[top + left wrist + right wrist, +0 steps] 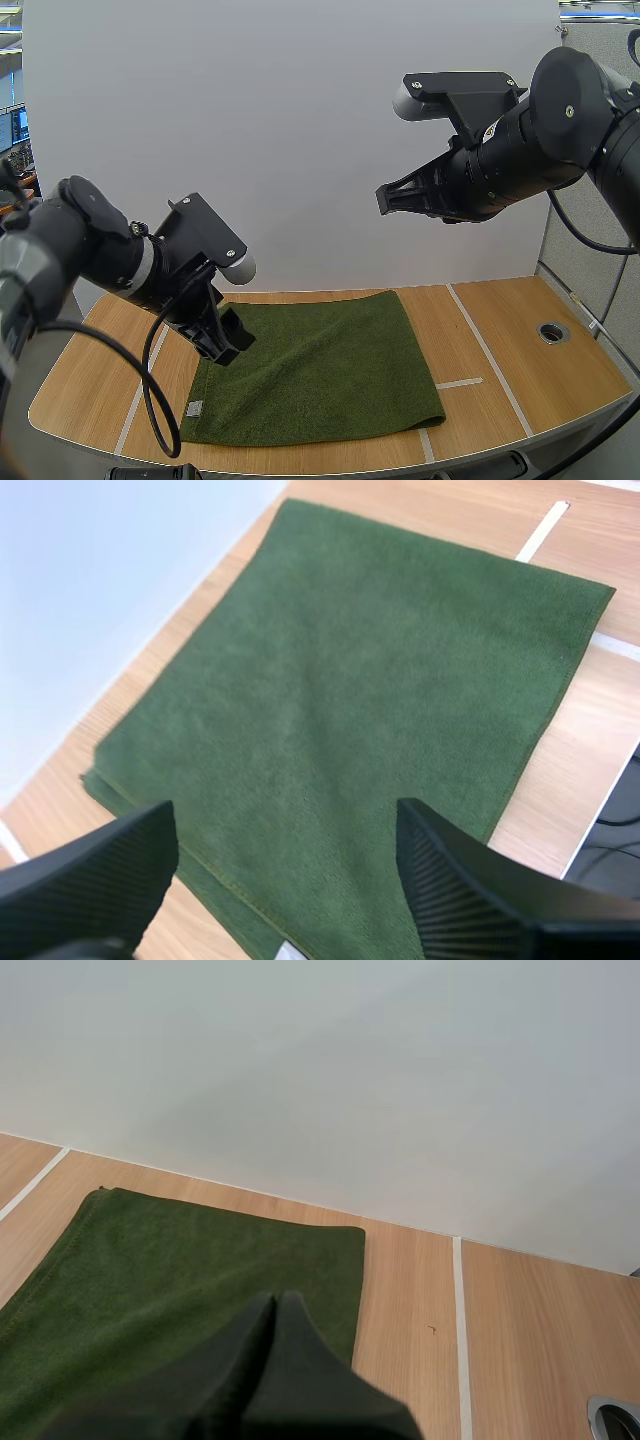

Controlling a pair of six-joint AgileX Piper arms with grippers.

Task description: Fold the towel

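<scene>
**A:** How do the grippers stand?

**B:** The left gripper (pixel 228 342) hangs well above the table with its fingers spread wide and nothing between them, over the left edge of the towel (pixel 320 365). The right gripper (pixel 388 200) is high up, well clear of the cloth, with its fingers pressed together into one empty wedge.

**A:** And the towel itself?

**B:** It lies flat on the table (pixel 510 330), from the middle toward the left, with a small label (pixel 195 408) at its near left corner. At the left edge a lower layer peeks out beneath the top one, so I judge it is already doubled.

**A:** What could go wrong from here?

**B:** That layered edge is the main risk. If the open fingers close too shallow, they may catch only the top layer and peel the fold apart. One grip at one edge may also drag the whole cloth across the smooth wood. With the right arm so far off, the opposite corner could lag and leave a skewed fold.
</scene>
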